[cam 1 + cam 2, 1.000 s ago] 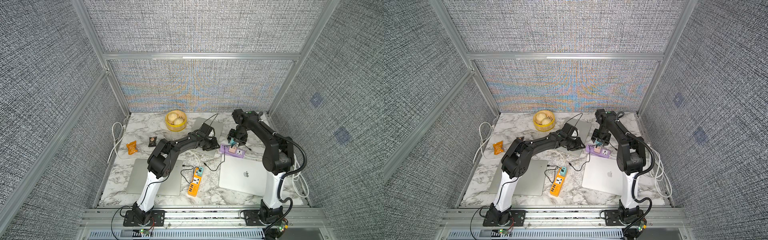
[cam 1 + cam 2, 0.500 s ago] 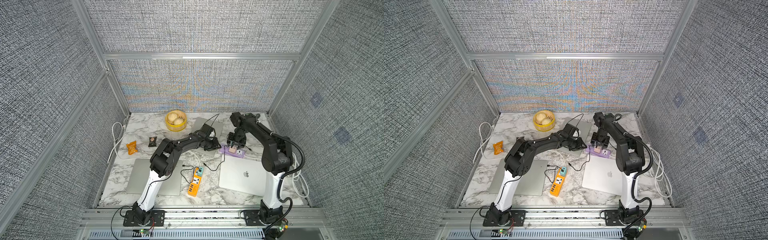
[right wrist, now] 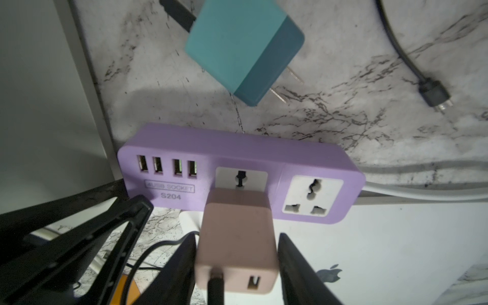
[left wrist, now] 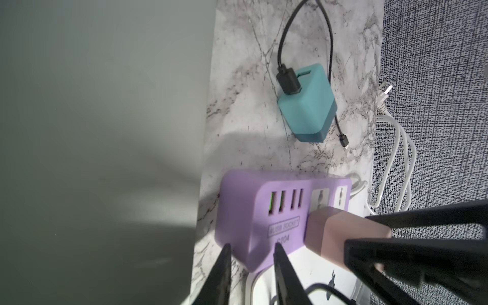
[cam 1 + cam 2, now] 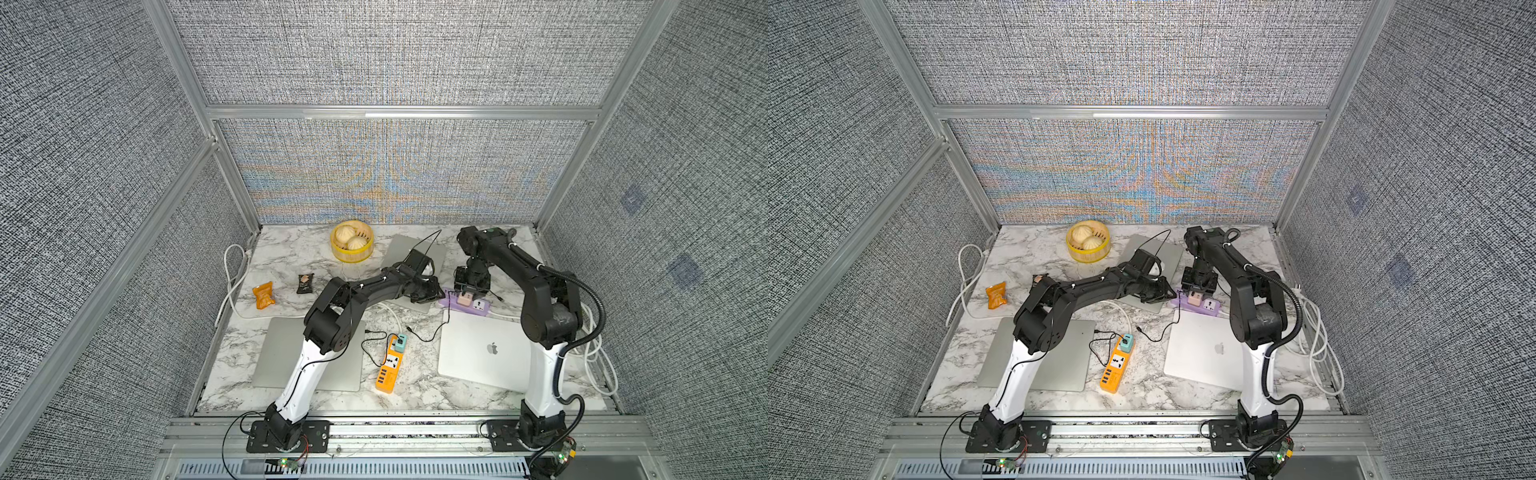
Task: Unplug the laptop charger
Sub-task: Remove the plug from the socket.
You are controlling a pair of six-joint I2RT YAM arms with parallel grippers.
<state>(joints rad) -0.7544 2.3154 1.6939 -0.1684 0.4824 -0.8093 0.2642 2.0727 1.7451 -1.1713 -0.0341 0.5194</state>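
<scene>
Right wrist view: the right gripper [image 3: 237,237] has its jaws clasped on the sides of a pink charger [image 3: 237,258], which is plugged into a purple power strip [image 3: 264,150] on the marble desk [image 3: 356,66]. The left gripper [image 4: 250,247] straddles the strip's USB end, jaws narrowly parted; whether they pinch it, I cannot tell.

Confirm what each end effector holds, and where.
Right end effector: pink charger, by its sides, grip firmness unclear. Left end effector: purple power strip, USB end, hold cannot be told.
</scene>
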